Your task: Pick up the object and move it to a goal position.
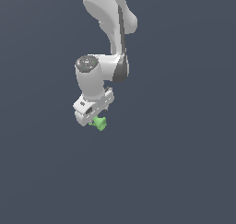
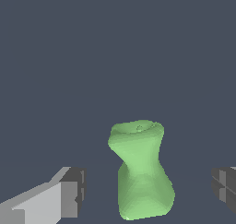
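Observation:
The object [image 2: 141, 172] is a small bright green spool-shaped piece, pinched in the middle with flared ends. In the wrist view it stands between my two fingers, with a clear gap on each side. One grey fingertip [image 2: 71, 192] is nearer to it than the other [image 2: 225, 186]. My gripper [image 2: 147, 191] is open around it. In the exterior view the object [image 1: 100, 123] peeks out just below the white gripper [image 1: 94, 119], which partly hides it.
A plain dark grey-blue surface fills both views. The white arm [image 1: 108, 29] comes down from the top of the exterior view. No goal marker shows.

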You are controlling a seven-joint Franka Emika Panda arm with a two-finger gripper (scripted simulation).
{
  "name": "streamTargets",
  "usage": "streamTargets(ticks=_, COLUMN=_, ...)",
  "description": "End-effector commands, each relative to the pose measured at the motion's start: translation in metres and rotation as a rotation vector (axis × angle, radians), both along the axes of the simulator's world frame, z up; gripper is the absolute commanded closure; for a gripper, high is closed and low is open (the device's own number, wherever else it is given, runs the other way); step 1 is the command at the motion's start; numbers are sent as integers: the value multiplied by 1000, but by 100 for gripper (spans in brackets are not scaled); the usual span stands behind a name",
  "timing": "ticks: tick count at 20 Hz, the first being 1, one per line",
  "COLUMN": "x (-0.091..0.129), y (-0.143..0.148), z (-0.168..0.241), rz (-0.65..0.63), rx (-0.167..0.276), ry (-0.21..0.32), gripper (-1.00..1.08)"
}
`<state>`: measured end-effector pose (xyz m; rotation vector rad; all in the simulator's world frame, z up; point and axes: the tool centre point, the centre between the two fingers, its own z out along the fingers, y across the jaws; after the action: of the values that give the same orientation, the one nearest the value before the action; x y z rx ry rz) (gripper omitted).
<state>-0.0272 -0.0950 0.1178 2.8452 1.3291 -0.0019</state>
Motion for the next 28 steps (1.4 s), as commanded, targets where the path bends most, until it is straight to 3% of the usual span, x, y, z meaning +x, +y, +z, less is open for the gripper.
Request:
streamTargets(ticks=1, x=-1, y=-5, z=-3, rz=48, rx=0, ry=0, gripper=-92)
streamTargets(ticks=9, x=-5, y=-15, z=-10, rz=141, rx=1, ry=0, gripper=-92)
streamTargets(ticks=18, x=-5, y=-17, z=-13, rz=157, rx=2, ry=0, gripper=-92)
streamTargets(ticks=28, x=-7, y=-17, z=-54, rz=161, rx=2, ry=0, gripper=-92)
